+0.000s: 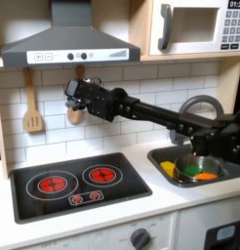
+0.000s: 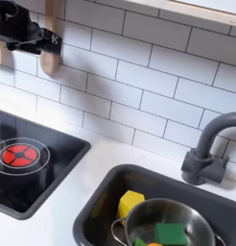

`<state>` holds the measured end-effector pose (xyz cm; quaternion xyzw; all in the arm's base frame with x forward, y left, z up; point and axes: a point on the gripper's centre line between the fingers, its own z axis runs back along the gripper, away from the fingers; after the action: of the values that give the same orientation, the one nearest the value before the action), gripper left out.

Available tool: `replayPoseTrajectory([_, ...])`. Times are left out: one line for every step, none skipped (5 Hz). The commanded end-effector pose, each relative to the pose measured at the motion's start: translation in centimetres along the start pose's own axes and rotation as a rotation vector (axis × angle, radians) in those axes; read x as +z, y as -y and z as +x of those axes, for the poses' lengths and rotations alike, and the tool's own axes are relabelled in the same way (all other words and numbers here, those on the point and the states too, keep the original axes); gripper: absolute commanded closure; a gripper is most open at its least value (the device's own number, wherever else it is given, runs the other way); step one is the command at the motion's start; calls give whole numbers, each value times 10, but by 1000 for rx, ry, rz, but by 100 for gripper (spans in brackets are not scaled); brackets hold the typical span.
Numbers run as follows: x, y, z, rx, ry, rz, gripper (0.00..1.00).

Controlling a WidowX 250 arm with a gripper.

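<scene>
Gripper (image 1: 77,109), upper left of the first exterior view, raised before the tiled wall above the stove (image 1: 78,183), jaws open in front of a tan wooden piece (image 1: 76,115); metal pot (image 2: 168,229) in sink (image 2: 99,207).

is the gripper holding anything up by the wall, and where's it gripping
No, the gripper is open in front of a tan wooden utensil, gripping nothing; the utensil's lower end hangs free below the fingers against the tiled wall.
</scene>
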<state>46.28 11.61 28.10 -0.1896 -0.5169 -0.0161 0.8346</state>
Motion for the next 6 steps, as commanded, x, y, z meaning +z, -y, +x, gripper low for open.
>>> replayPoseTrajectory([12, 3, 2, 6, 7, -2, 0])
replayPoseTrajectory([24, 7, -5, -29, -94, -21, 0])
replayPoseTrajectory([40, 9, -16, -67, -202, 14, 0])
replayPoseTrajectory([48, 13, -26, -72, -279, 37, 0])
replayPoseTrajectory([59, 16, -43, -110, -400, 69, 0])
replayPoseTrajectory([66, 17, -64, -100, -461, 69, 0])
